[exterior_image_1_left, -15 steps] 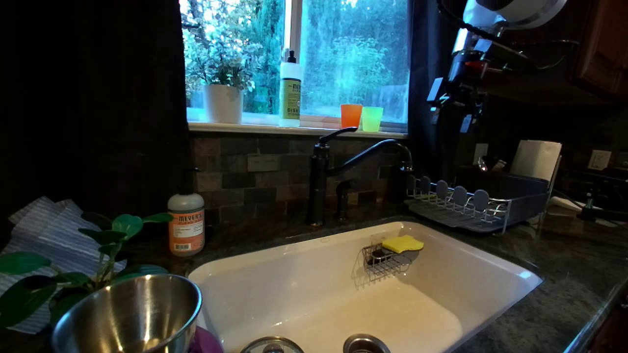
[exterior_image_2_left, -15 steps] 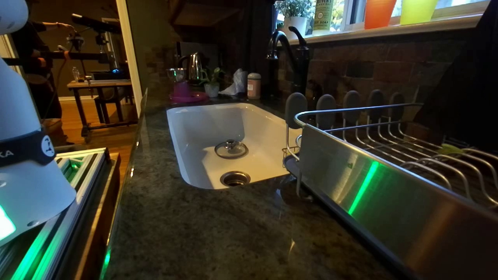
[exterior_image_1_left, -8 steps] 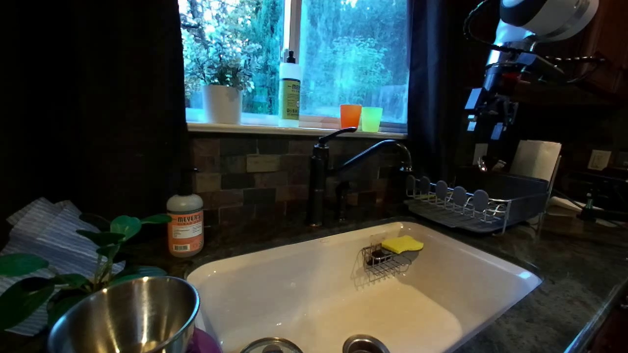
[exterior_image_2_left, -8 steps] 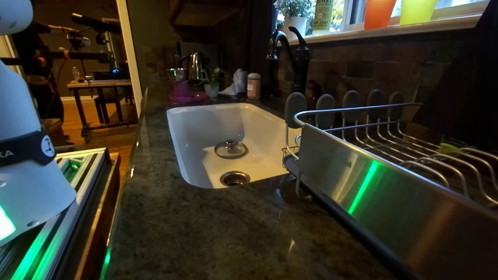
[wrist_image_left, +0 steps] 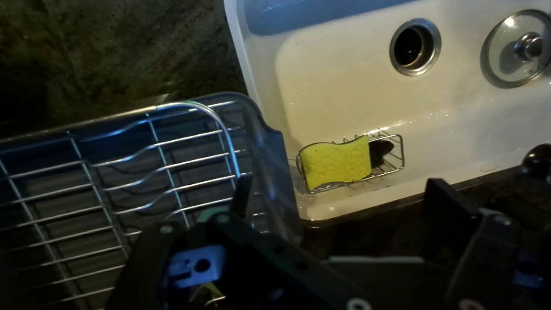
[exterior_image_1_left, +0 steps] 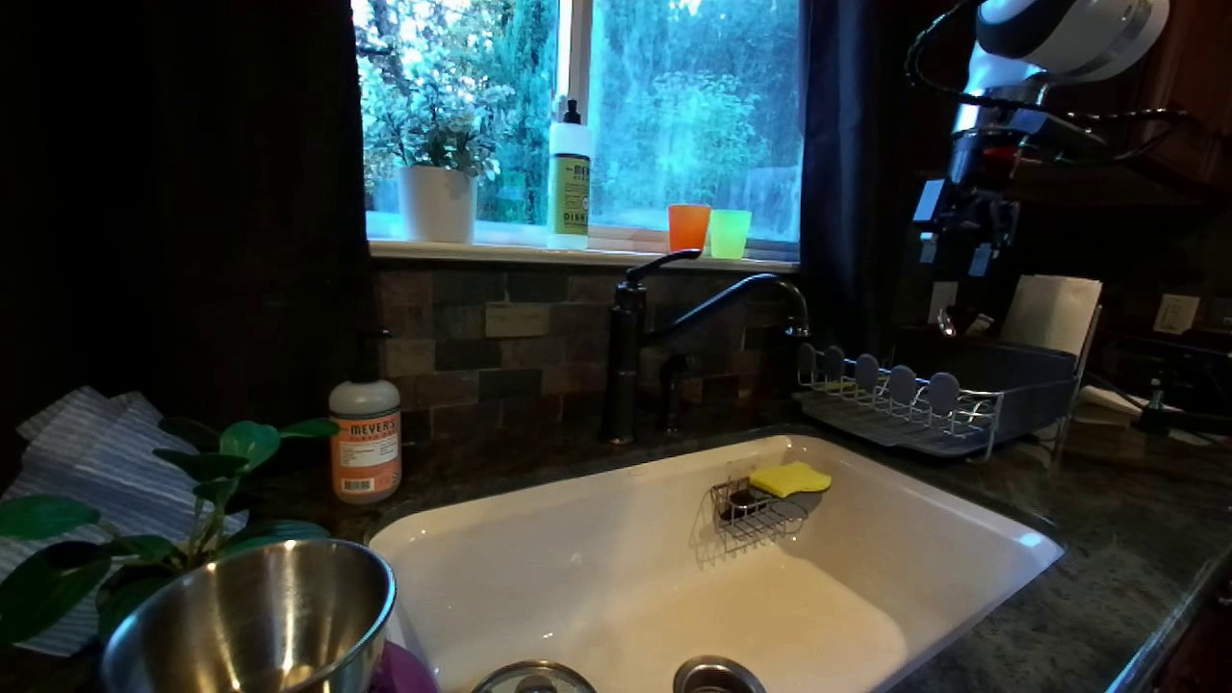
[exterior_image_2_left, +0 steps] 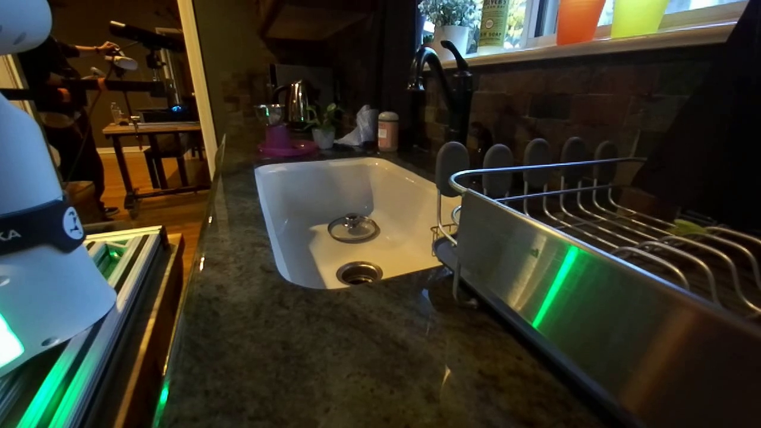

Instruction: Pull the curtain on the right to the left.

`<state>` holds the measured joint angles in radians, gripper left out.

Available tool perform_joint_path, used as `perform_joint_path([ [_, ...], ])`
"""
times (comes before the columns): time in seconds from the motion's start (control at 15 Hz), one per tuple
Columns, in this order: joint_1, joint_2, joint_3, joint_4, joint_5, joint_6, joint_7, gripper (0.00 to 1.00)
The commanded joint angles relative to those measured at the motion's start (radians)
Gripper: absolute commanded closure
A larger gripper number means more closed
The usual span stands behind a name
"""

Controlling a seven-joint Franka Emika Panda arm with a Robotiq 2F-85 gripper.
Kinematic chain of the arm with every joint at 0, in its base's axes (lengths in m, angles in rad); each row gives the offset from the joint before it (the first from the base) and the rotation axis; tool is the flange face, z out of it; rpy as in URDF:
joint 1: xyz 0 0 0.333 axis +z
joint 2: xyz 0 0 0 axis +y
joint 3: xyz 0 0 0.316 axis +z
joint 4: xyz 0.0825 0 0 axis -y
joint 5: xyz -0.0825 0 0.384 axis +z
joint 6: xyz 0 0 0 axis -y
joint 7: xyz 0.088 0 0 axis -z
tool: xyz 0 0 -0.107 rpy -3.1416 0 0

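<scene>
The curtain (exterior_image_1_left: 849, 144) is a tall near-black drape at the right side of the window in an exterior view. It hangs in soft vertical folds behind the dish rack. Its dark lower part (exterior_image_2_left: 695, 131) also shows at the right edge in an exterior view. My gripper (exterior_image_1_left: 953, 254) points down to the right of the curtain, above the dish rack, with a gap between them in the picture. In the wrist view my gripper (wrist_image_left: 339, 196) has its fingers wide apart with nothing between them. The curtain cannot be made out in the wrist view.
The dish rack (exterior_image_1_left: 1035, 390) stands below the gripper. The faucet (exterior_image_1_left: 626, 356) and white sink (exterior_image_1_left: 577, 568) lie to its left. An orange cup (exterior_image_1_left: 689, 228) and a green cup (exterior_image_1_left: 730, 234) stand on the sill near the curtain. A yellow sponge (wrist_image_left: 338, 163) sits in the sink caddy.
Over the first half second my arm and gripper moved right, away from the curtain in the picture. Since then they have barely moved. The curtain hangs about the same.
</scene>
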<state>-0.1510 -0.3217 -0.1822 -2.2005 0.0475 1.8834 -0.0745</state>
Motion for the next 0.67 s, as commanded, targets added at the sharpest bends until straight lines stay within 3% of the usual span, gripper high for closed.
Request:
perform_joint_path([
  [0.0, -0.048, 0.054, -0.03, -0.001, -0.012, 0.044, 0.065, 0.0],
  [0.27, -0.079, 0.089, -0.078, -0.001, 0.031, 0.106, 0.043, 0.0],
  [0.6, -0.085, 0.107, -0.062, 0.011, -0.015, 0.108, 0.077, 0.0],
])
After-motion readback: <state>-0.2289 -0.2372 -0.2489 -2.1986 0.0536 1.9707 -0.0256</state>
